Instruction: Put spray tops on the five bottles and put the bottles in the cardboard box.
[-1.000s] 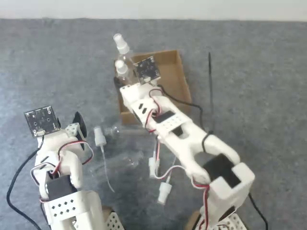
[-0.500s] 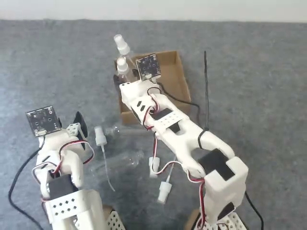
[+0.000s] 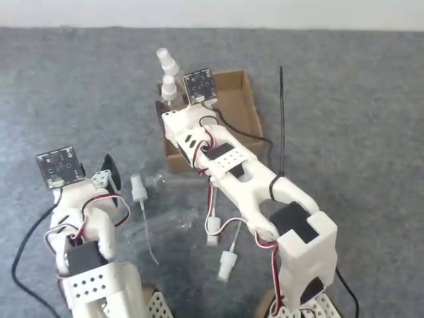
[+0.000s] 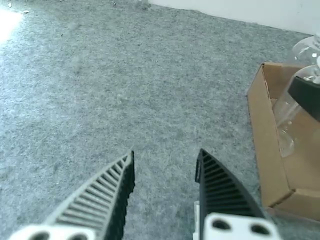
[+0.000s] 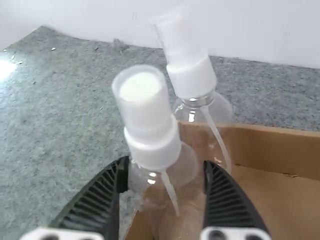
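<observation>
The right gripper [image 5: 165, 161] is letting go of a bottle [image 5: 150, 125] at its shoulder, with its fingers on either side of the clear body just under the white spray cap. The bottle is standing upright at the far left corner of the box [image 5: 260, 150]. A second bottle [image 5: 196, 80], also capped, is standing just behind it by the far wall. Bare cardboard is showing toward the box's right and near walls.

The left gripper [image 4: 165, 152] is hanging partly open with nothing between its fingers. It is over the carpet [image 4: 125, 75] near the left edge, well apart from the box.

Between the arms, a third bottle [image 3: 161, 180] is lying on its side just off the box's near wall. A top [image 3: 138, 189] is lying beside its neck. A fourth bottle [image 3: 162, 224] is lying nearer the arm bases. A second top [image 3: 212, 232] is lying partly under the right arm and a third top [image 3: 227, 264] is lying nearer still.

A thin black tie [image 3: 281, 119] is sticking out from the right arm and passing to the right of the box. Grey carpet is stretching open to the left and right edges, and a pale wall [image 3: 212, 12] is running along its far edge.
</observation>
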